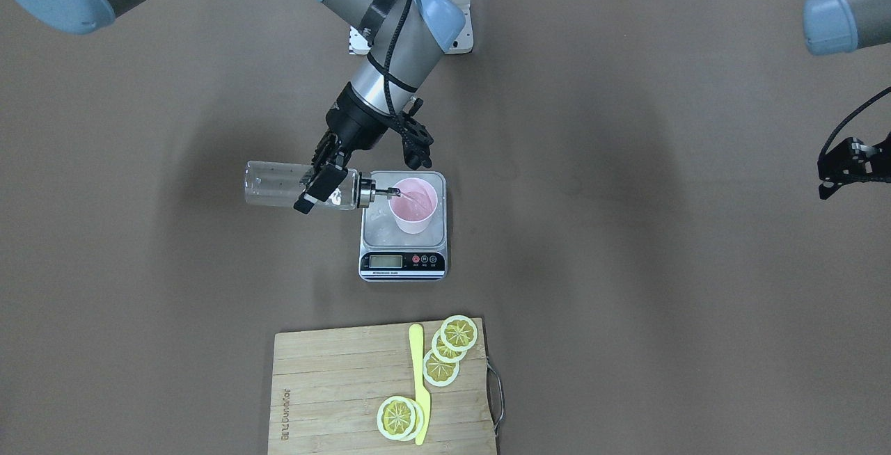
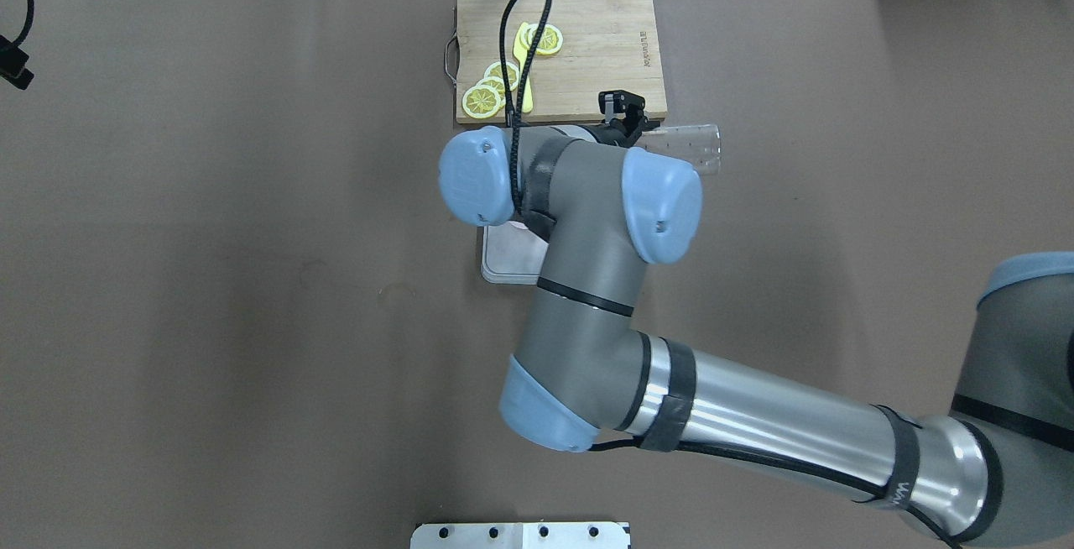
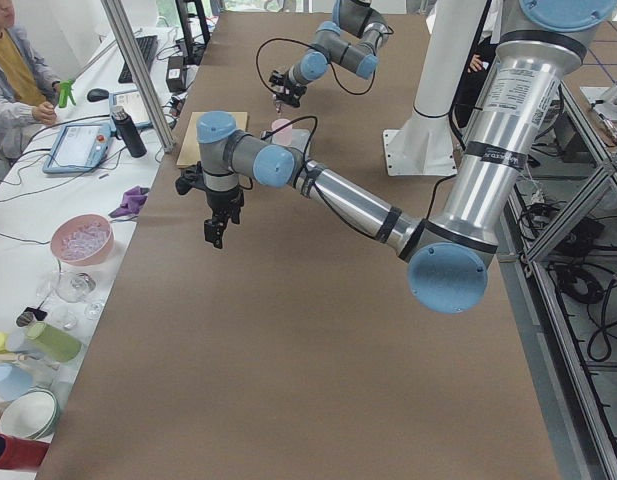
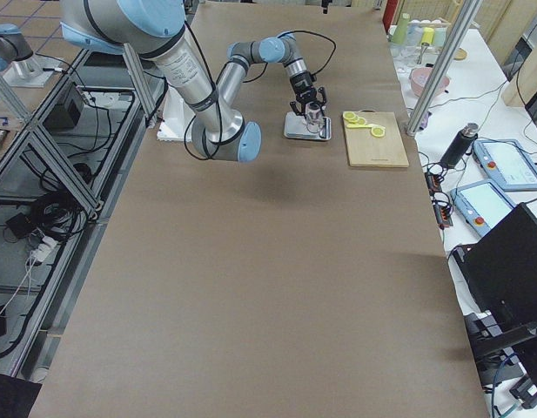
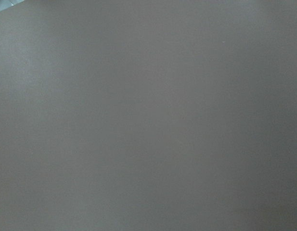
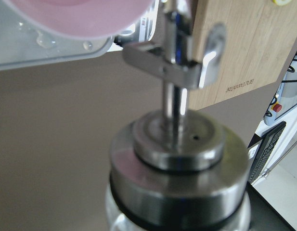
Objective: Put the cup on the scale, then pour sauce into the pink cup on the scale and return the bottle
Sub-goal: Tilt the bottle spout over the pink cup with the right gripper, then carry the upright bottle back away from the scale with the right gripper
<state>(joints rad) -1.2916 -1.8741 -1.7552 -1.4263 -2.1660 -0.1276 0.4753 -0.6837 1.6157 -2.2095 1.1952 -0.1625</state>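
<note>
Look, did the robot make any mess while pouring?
Yes, a little. Clear drops lie on the scale, on its steel plate beside the pink cup, so the pour seems to have missed a bit. The bottle lying sideways in the right gripper is just pouring, not a mishap.

scale (image 1: 402, 261), cutting board (image 1: 334, 378) (lemon slices (image 1: 459, 332) atop), bare strip between
</note>
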